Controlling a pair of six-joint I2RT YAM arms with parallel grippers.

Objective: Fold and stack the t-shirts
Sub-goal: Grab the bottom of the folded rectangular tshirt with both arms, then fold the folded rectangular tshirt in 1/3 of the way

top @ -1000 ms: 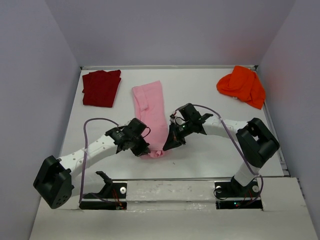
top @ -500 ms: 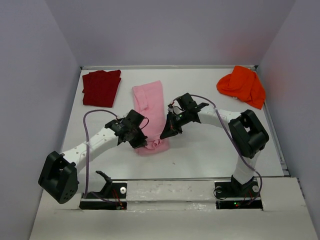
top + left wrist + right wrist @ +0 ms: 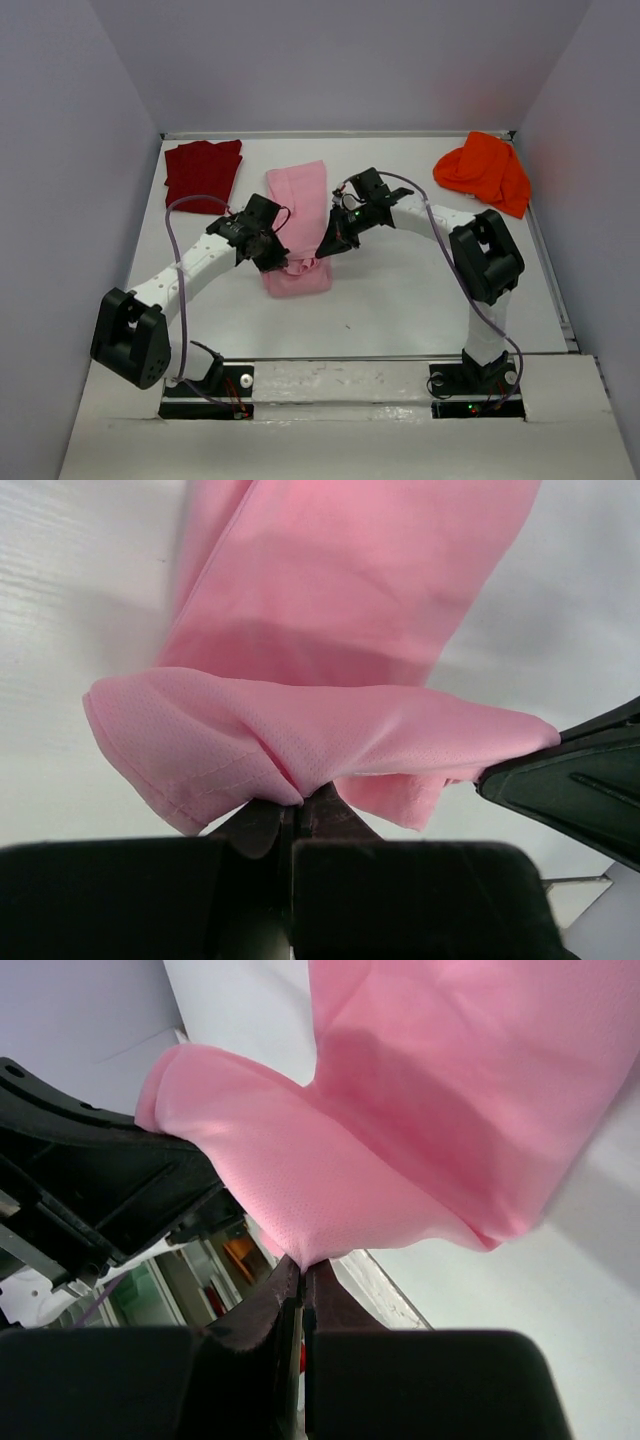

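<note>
Pink t-shirt [image 3: 300, 195] lies as a long strip in the middle of the table [image 3: 410, 290], its long axis running from your arms' side toward the far edge. The dark red t-shirt [image 3: 203, 175] sits folded at the far left corner and the orange t-shirt [image 3: 485, 172] is bunched at the far right. You have the near hem lifted and doubled over. The left gripper [image 3: 284, 262] is clamped tight on its left corner and the right gripper [image 3: 328, 247] on its right corner, level with each other and equally near. The free end lies beyond both, so I judge the carry goes straight away from you along that axis. No brand, label or writing is readable.
</note>
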